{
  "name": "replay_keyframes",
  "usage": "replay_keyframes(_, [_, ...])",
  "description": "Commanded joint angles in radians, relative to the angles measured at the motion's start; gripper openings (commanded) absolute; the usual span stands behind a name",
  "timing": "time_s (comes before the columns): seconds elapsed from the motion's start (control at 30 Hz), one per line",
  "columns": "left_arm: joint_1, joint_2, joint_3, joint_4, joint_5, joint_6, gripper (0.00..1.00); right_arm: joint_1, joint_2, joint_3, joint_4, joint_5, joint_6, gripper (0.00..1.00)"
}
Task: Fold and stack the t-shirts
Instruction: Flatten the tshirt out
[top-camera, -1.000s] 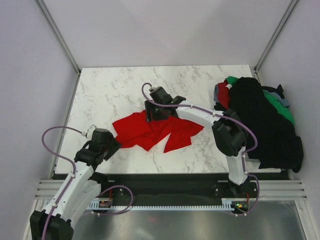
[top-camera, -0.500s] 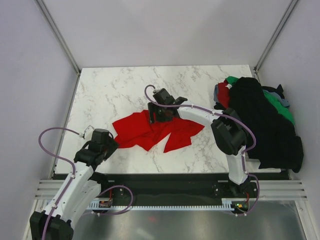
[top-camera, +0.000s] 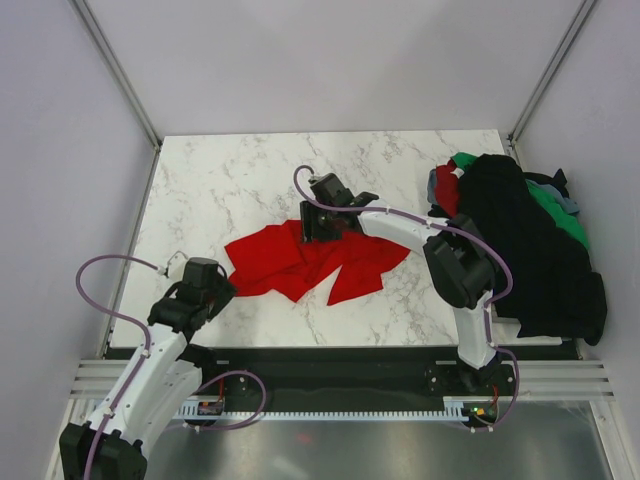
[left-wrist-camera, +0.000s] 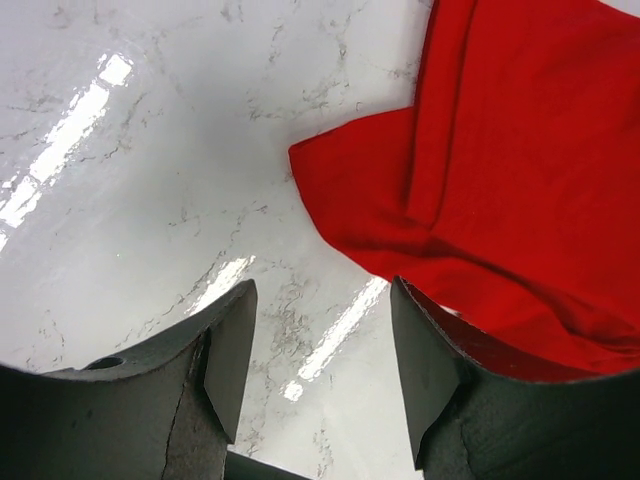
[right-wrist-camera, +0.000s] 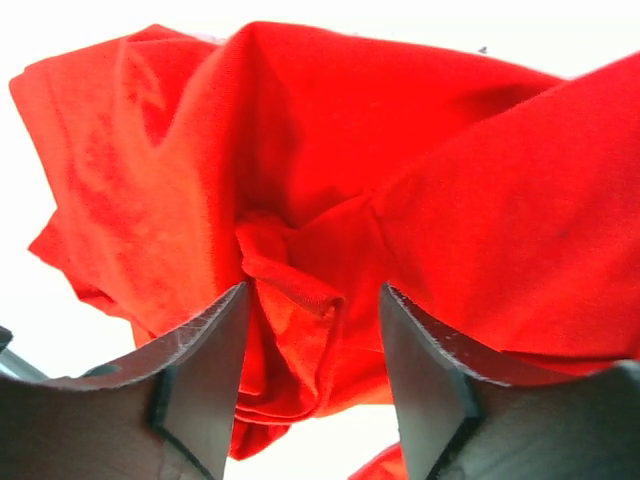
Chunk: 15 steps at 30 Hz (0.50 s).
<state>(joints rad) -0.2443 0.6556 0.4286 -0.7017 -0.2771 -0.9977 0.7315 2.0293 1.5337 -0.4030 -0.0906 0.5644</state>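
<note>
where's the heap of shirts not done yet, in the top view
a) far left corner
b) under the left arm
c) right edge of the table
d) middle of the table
c: the pile of shirts, black on top, sits at the right edge of the table, and only the red t-shirt lies in the middle.

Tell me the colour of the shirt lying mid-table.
The shirt is bright red; best in top external view.
</note>
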Motion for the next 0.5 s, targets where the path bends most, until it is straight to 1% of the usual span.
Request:
replay_keyframes(0.0, [0.000, -0.008, 0.019, 0.005, -0.048, -0.030, 0.63, 0.008, 0.022, 0.042, 0.049, -0.046, 0.017, 0.53])
replay_keyframes(0.07, [0.003, -0.010, 0.018, 0.005, -0.051, -0.028, 0.63, 0.011, 0.028, 0.051, 0.049, -0.054, 0.019, 0.46])
replay_keyframes(0.1, [0.003, -0.010, 0.016, 0.005, -0.053, -0.028, 0.63, 0.011, 0.029, 0.051, 0.049, -0.055, 0.019, 0.41])
replay_keyframes(0.13, [0.005, -0.011, 0.016, 0.005, -0.054, -0.025, 0.63, 0.011, 0.028, 0.051, 0.049, -0.051, 0.017, 0.31])
replay_keyframes(0.2, [0.007, -0.010, 0.019, 0.005, -0.059, -0.025, 0.63, 0.011, 0.019, 0.046, 0.047, -0.046, 0.015, 0.19])
replay_keyframes(0.23, [0.007, -0.007, 0.018, 0.005, -0.062, -0.027, 0.63, 0.009, 0.014, 0.043, 0.043, -0.041, 0.011, 0.07])
replay_keyframes(0.27, [0.008, -0.001, 0.018, 0.008, -0.068, -0.027, 0.63, 0.009, 0.003, 0.037, 0.041, -0.037, 0.008, 0.02])
replay_keyframes(0.3, [0.008, 0.015, 0.018, 0.017, -0.071, -0.025, 0.62, 0.008, -0.006, 0.033, 0.038, -0.031, 0.003, 0.00])
replay_keyframes(0.4, [0.010, 0.061, 0.024, 0.030, -0.085, -0.022, 0.55, -0.012, -0.056, 0.003, 0.012, 0.012, -0.017, 0.00])
replay_keyframes(0.47, [0.011, 0.116, 0.036, 0.039, -0.099, -0.021, 0.52, -0.049, -0.112, -0.029, -0.014, 0.025, -0.029, 0.00])
